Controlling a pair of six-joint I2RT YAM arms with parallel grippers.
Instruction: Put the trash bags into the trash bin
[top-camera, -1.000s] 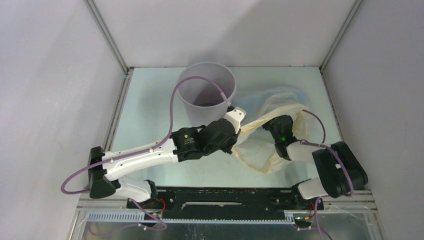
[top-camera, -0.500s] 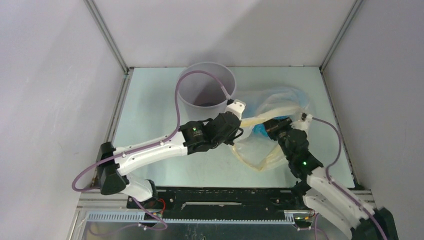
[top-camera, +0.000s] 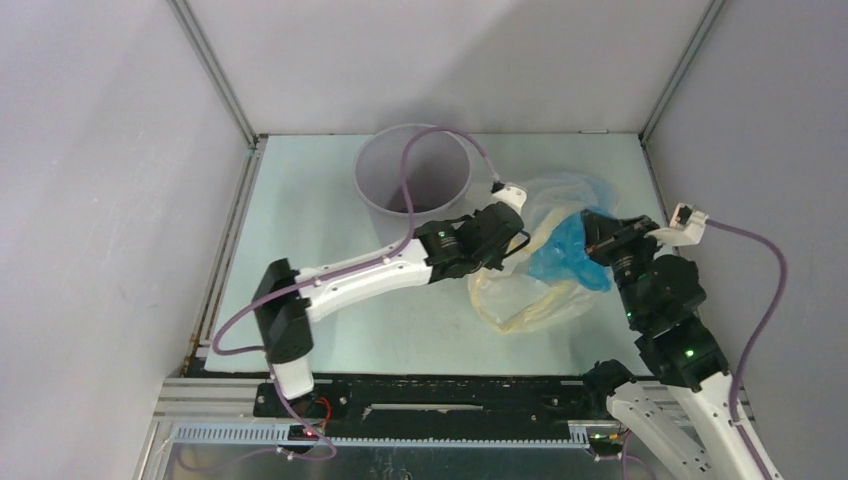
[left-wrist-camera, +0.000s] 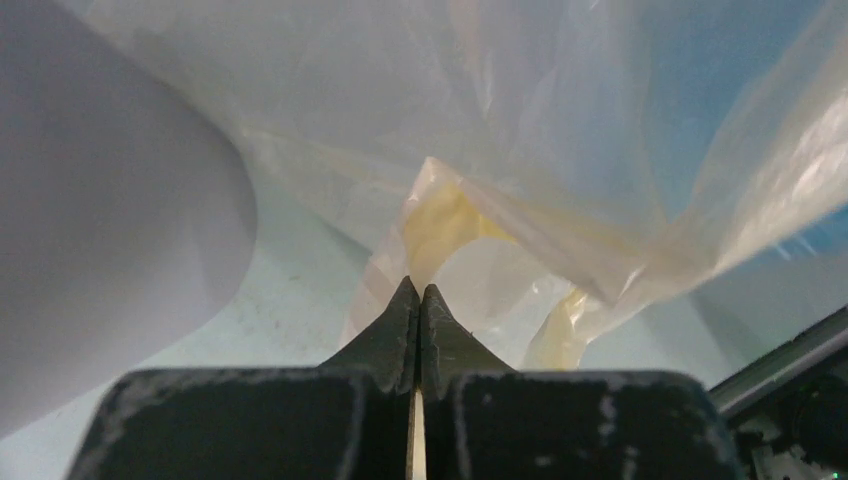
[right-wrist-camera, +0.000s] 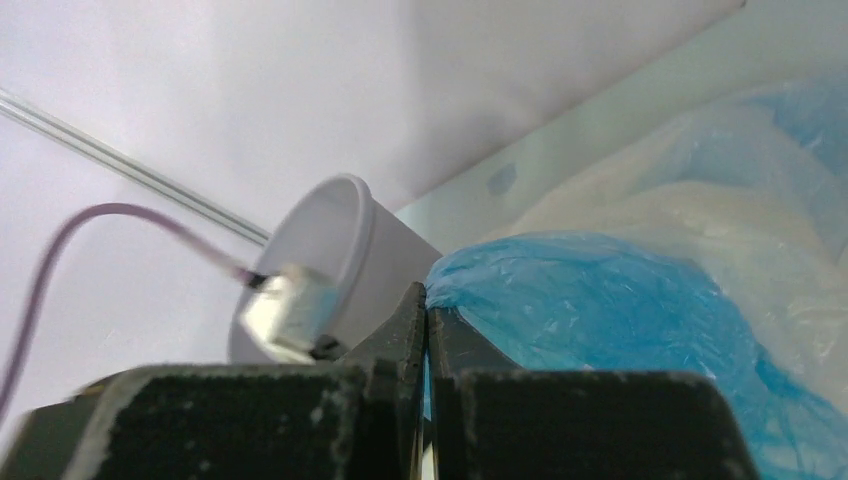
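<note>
1. Load: the pale trash bag lies in one crumpled heap on the counter (top-camera: 300, 220), at 3 o'clock of its centre in the top view, with the blue one held lifted above it; none is inside the trash bin (top-camera: 385, 220)
2. Bin: upright, mouth open, at 12 o'clock on the counter, just beside the heap; whether film touches its wall cannot be told
3. Left pincer (left-wrist-camera: 413, 295): jaws closed, a fold of the cream-yellow bag (left-wrist-camera: 440, 215) nipped between the tips, at the heap's 10 o'clock edge
4. Right pincer (right-wrist-camera: 427, 300): jaws closed on the bright blue bag (right-wrist-camera: 600, 320), at the heap's 2 o'clock side
5. Governing relation: the bin mouth lies at 10 o'clock from the left pincer and close by; from the right pincer it lies between 9 and 10 o'clock, well apart, with the heap and the left arm between. The left arm is the nearer
6. Long axis: the heap runs from 1 to 7 o'clock, across the line to the bin
7. Assessment: the held film probably needs lifting above the rim before travel toward 10 o'clock; trailing film may drape outside the wall
</note>
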